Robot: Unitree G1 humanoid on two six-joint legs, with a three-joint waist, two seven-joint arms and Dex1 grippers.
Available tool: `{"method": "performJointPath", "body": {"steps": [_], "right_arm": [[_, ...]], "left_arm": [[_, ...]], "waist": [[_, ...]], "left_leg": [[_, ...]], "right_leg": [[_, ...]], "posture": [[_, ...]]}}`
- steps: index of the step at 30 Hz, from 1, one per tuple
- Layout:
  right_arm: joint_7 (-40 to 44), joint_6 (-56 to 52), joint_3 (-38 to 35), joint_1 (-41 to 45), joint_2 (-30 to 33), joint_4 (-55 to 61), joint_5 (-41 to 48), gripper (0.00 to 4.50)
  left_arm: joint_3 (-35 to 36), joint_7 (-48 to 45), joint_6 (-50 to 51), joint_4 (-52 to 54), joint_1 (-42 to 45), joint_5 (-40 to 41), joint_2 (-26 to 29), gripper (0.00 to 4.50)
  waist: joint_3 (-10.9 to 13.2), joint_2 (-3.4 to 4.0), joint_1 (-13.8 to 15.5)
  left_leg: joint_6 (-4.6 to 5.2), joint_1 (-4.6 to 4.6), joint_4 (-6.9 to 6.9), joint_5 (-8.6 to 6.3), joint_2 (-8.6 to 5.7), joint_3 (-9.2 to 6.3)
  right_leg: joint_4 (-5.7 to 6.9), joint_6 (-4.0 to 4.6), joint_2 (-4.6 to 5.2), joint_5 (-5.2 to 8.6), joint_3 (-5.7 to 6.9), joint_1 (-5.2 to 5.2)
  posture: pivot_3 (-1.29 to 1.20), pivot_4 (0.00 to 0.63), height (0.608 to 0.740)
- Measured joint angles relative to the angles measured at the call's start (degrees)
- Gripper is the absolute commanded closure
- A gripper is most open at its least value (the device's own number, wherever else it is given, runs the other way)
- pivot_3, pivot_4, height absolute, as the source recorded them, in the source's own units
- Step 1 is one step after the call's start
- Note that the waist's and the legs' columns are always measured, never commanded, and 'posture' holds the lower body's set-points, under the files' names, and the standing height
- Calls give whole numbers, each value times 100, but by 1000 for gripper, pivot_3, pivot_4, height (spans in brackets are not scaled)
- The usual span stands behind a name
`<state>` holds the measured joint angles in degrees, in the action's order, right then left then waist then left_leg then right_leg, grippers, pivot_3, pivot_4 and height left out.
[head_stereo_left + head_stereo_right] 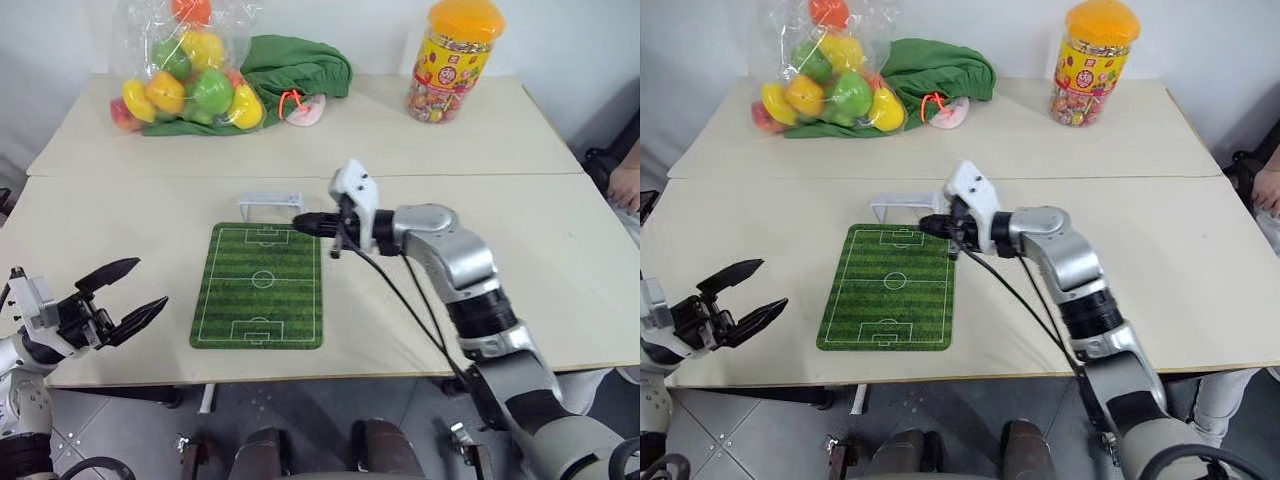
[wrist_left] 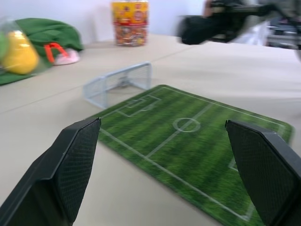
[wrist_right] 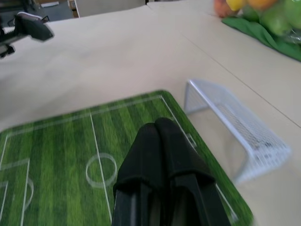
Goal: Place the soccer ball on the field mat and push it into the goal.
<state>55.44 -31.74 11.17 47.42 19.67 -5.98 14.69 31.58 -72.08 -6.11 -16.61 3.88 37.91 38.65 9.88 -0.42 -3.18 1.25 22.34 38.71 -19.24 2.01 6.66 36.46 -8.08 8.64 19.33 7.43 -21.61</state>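
Observation:
The field mat (image 1: 258, 285), green with white pitch lines, lies flat in the middle of the near table. The small white goal (image 1: 268, 205) stands at its far end. My right gripper (image 1: 300, 224) hovers over the mat's far right corner, just in front of the goal, pointing left. Its fingers (image 3: 157, 141) are pressed together with nothing showing between them. My left gripper (image 1: 149, 283) stands open left of the mat, near the table's front edge, with nothing between its fingers (image 2: 80, 165). The soccer ball is out of view.
On the far table sit a clear bag of colourful toy fruit (image 1: 185, 70), a dark green cloth (image 1: 295, 65) and a candy jar with an orange lid (image 1: 455, 60). A person's hand (image 1: 625, 185) shows at the right edge.

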Motion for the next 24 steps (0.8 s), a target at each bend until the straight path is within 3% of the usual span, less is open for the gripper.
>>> {"method": "performJointPath", "body": {"steps": [3,6,13,24], "right_arm": [[623,220,-130,-481,711,73,148,3315],[1080,977,-468,-831,1188,-583,181,2295],[2023,2073,-935,-1245,1778,-1619,291,46],[2231,2666,-1170,-1535,1964,-2122,327,46]], "left_arm": [[177,256,148,-61,-40,6,24,0],[358,701,400,-231,-41,-3,159,0],[452,1083,544,-326,-97,-132,312,0],[876,992,936,-218,-492,28,424,0]], "waist": [[1,-3,19],[4,-6,15],[7,-7,-4],[8,-7,18]], "left_leg": [[6,1,0,-3,-3,0],[6,1,0,-3,-13,16],[6,-2,3,-3,2,28],[6,-1,33,-2,31,34]], "right_leg": [[-6,0,3,0,1,3],[-40,0,2,0,5,11],[-45,0,0,0,5,12],[-40,0,-3,0,1,18]], "posture": [[0,150,740],[0,150,740],[0,150,740],[0,150,740]]}}
